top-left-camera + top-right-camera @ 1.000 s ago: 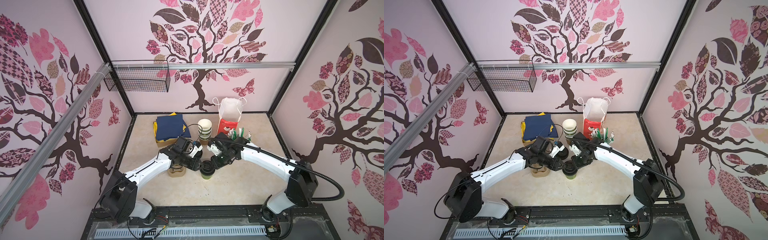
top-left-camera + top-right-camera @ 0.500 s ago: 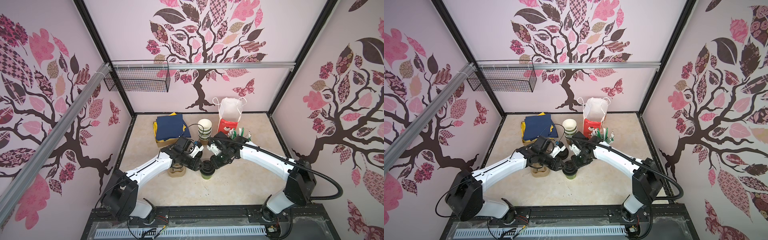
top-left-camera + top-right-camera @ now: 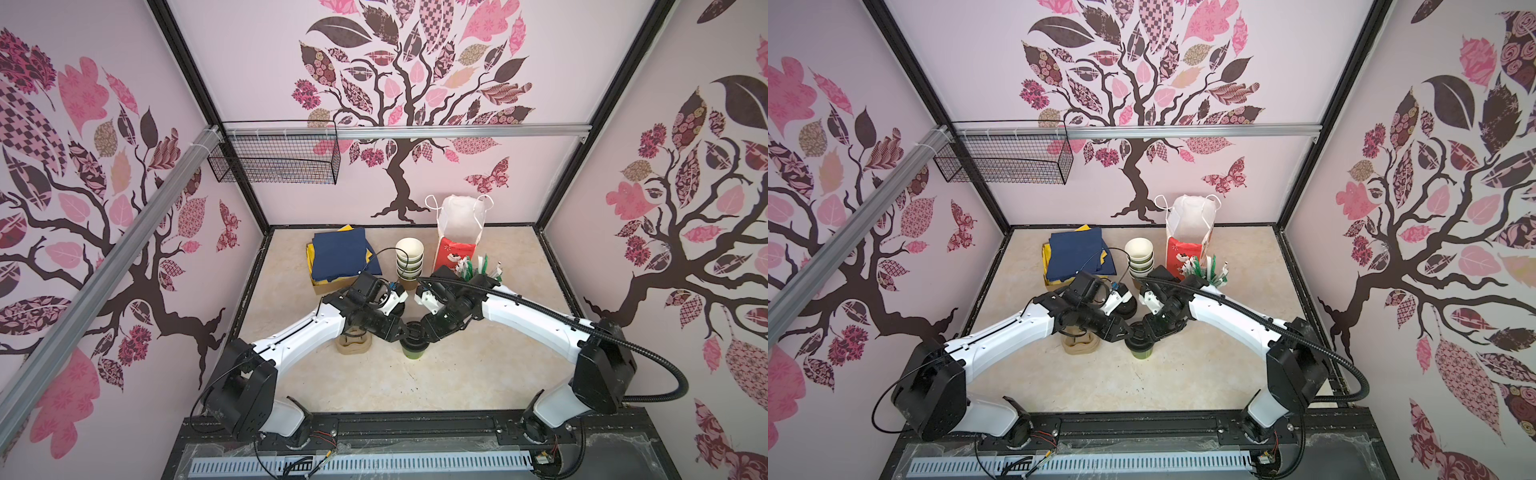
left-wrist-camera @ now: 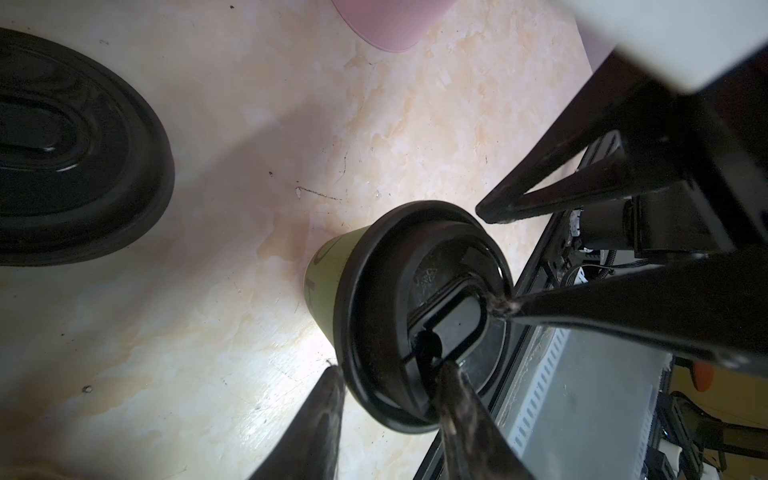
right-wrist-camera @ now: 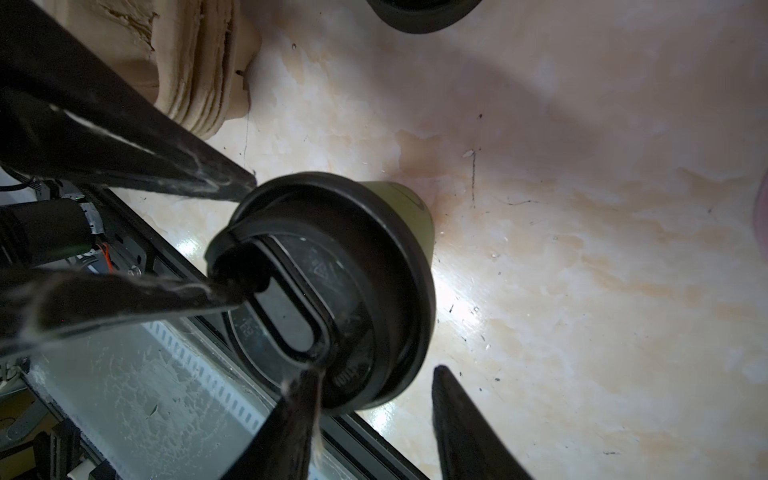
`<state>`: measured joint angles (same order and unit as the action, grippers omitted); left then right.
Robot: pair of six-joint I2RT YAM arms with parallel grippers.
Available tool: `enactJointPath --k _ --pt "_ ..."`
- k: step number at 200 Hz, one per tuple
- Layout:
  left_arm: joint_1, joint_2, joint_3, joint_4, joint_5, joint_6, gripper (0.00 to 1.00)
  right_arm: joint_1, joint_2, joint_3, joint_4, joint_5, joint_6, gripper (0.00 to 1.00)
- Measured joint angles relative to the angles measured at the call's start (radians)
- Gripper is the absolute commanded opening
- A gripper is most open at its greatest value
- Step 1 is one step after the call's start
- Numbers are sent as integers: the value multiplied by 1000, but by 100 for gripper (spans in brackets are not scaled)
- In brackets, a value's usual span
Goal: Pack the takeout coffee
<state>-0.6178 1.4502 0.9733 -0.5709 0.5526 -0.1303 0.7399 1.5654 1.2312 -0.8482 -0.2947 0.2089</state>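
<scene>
One takeout coffee, a green paper cup (image 3: 413, 352) (image 4: 326, 282) with a black sip lid (image 4: 415, 311) (image 5: 332, 291), stands upright at the table's middle. Both grippers meet over it. My left gripper (image 4: 382, 365) (image 3: 400, 332) is open: one fingertip rests on the lid's top by the sip hole, the other sits just outside the rim. My right gripper (image 5: 374, 372) (image 3: 422, 332) is open too, one fingertip on the lid's top and the other clear of the rim. In both top views the grippers hide most of the lid.
A tan pulp cup carrier (image 3: 353, 345) (image 5: 199, 62) lies left of the cup. Loose black lids (image 4: 75, 153) (image 3: 1125, 307) sit behind it. Further back are stacked empty cups (image 3: 409, 259), a red-and-white bag (image 3: 455, 245), navy napkins on a box (image 3: 340, 257) and sachets (image 3: 478, 266).
My right gripper's jaws have spread wider over the lid. Both arms and the cup have stayed almost where they were.
</scene>
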Motion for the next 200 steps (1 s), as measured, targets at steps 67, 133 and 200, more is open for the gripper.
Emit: enactJointPath --k 67,133,200 --pt "0 2 1 0 1 0 41 -2 0 -8 13 -4 0 44" --pt "0 2 1 0 1 0 41 -2 -5 2 14 6 2 47" --pt "0 2 1 0 1 0 41 -2 -5 6 55 41 54 46"
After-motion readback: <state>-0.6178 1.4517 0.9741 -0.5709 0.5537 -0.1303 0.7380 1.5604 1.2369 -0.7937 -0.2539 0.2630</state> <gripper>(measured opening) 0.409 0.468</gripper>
